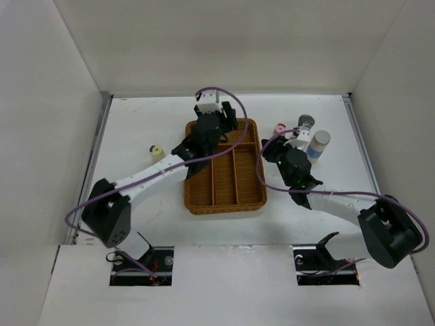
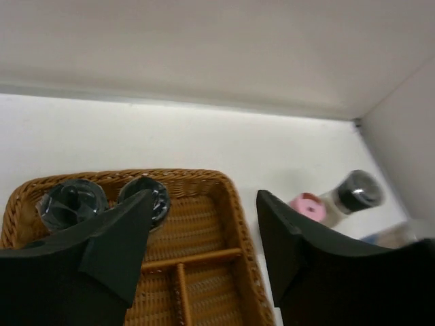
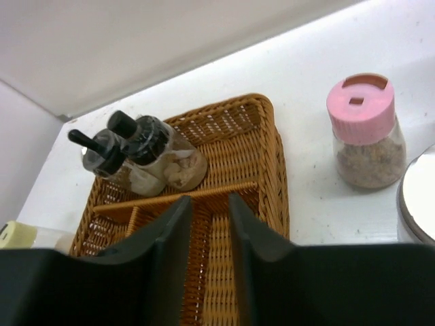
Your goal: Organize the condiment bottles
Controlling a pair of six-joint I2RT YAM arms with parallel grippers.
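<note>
Two dark-capped bottles (image 2: pixel 71 202) (image 2: pixel 149 193) stand in the far-left compartment of the wicker tray (image 1: pixel 224 183); the right wrist view shows them too (image 3: pixel 109 159) (image 3: pixel 163 153). My left gripper (image 2: pixel 204 231) hangs open and empty over that end of the tray (image 1: pixel 216 121). Right of the tray stand a pink-capped bottle (image 1: pixel 279 129) (image 3: pixel 363 132), a dark-capped bottle (image 1: pixel 305 123) (image 2: pixel 357 192) and a silver-capped, blue-banded bottle (image 1: pixel 318 144). A cream yellow-capped bottle (image 1: pixel 157 152) stands left of the tray. My right gripper (image 3: pixel 207 210) is empty, its jaws a narrow gap apart, by the tray's right rim (image 1: pixel 292 139).
The tray's near compartments hold nothing. White walls close in the table on the left, back and right. A silver cap (image 3: pixel 418 197) shows at the right edge of the right wrist view. Purple cables loop from both arms over the table.
</note>
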